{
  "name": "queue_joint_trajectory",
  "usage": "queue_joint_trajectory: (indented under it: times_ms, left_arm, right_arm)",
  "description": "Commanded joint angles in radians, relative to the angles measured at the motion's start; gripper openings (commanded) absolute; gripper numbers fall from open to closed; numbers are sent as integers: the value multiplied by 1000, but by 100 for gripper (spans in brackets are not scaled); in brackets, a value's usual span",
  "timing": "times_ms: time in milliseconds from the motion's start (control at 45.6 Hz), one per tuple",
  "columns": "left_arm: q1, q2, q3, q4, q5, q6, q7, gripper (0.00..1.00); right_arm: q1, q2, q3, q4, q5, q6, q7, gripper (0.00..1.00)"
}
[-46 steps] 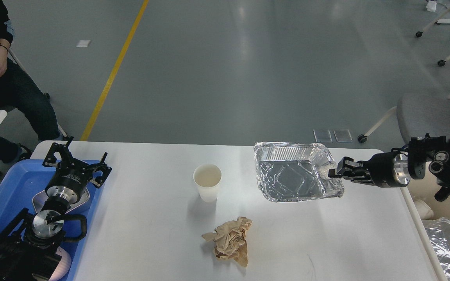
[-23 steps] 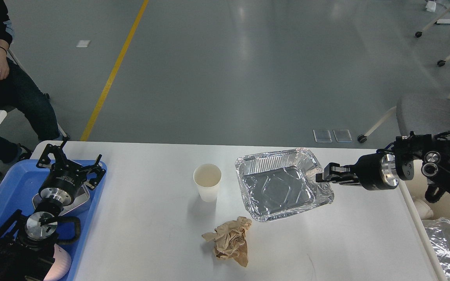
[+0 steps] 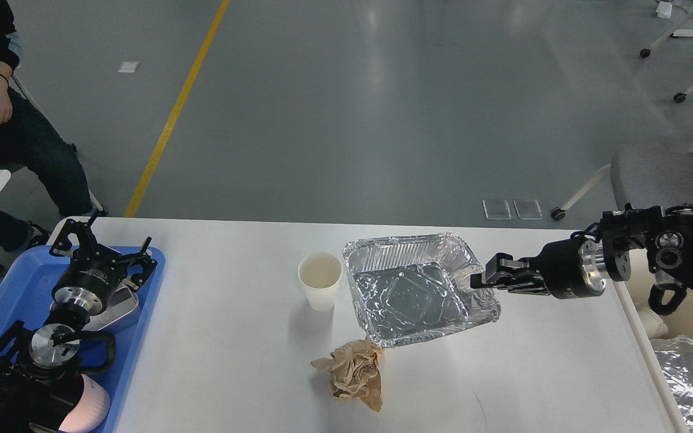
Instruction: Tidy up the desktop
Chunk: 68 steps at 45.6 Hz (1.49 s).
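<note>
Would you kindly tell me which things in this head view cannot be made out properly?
- Small metal dish on the blue plastic tray: mostly hidden by the left gripper.
- Crumpled brown paper: top edge covered by the silver foil tray, which the right gripper holds.
- Second foil container: cut off at the frame's lower right corner.

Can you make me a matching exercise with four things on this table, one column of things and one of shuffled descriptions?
Things:
1. foil tray
2. paper cup
3. crumpled brown paper
4. left gripper

Descriptions:
A. white, standing upright on the desktop
B. open, over the blue tray
C. held at its right rim by the right gripper
D. lying at the near middle of the table

Pairs: 1-C, 2-A, 3-D, 4-B
</note>
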<state>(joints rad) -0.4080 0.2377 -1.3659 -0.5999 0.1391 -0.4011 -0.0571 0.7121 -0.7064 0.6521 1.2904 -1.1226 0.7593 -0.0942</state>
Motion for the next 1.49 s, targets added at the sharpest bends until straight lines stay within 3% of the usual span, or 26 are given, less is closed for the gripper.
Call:
queue_joint_trajectory:
  times_ms: [0,88,483,1054,1229,1317,1427,1471]
  left_arm:
    - [-3,2,-2,0,-1,1,-1,98]
    - [-6,3,-4,0,-1,2,-9,98]
    - [-9,9,-19,0,-13,-11,-17,98]
    - [-37,63,-2,5,4,-51,-20,98]
    - [-29,152,20,6,149,-45,-20,98]
    - [-51,160,50,6,350,-7,-44,98]
    - [-69,152,67,-15,507,148,-52,98]
    - [-64,164,70,-20,530,166,-50,98]
  right_arm:
    - [0,31,1,-6,17,-8,-54,0]
    - [-3,56,3,-8,17,-20,-79,0]
    - [7,61,8,-19,64,-29,-111,0]
    - [-5,41,24,-16,75,-31,-113,0]
    - [-16,39,24,-13,75,-31,-113,0]
    - [-17,38,24,-13,75,-31,-113,0]
    - [-17,19,24,-11,75,-31,-113,0]
    - [-19,13,24,-8,75,-31,-113,0]
